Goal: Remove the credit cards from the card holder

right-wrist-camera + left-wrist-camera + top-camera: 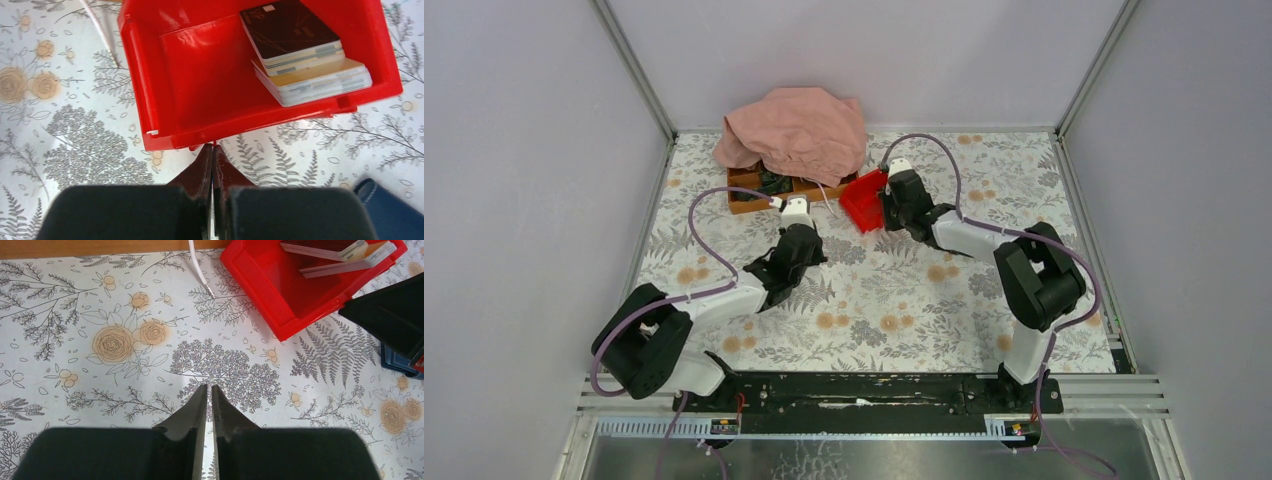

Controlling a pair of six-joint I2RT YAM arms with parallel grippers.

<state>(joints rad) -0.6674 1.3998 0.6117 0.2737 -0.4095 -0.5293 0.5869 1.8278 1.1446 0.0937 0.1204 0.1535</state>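
Observation:
Two stacks of credit cards (300, 55), one topped by a dark card, the other light and yellowish, lie in a red plastic bin (200, 75); they also show in the left wrist view (345, 255). A corner of a blue stitched card holder (385, 212) lies on the cloth at the lower right, and shows again in the left wrist view (397, 362). My right gripper (212, 146) is shut, its tips at the bin's near wall. My left gripper (209, 386) is shut and empty over the floral cloth, left of the bin (864, 200).
A pink cloth (796, 130) covers part of a wooden tray (749, 200) at the back. A thin white cable end (200, 271) lies left of the bin. The right gripper's dark body (390, 315) fills the right edge of the left wrist view. Grey walls enclose the table.

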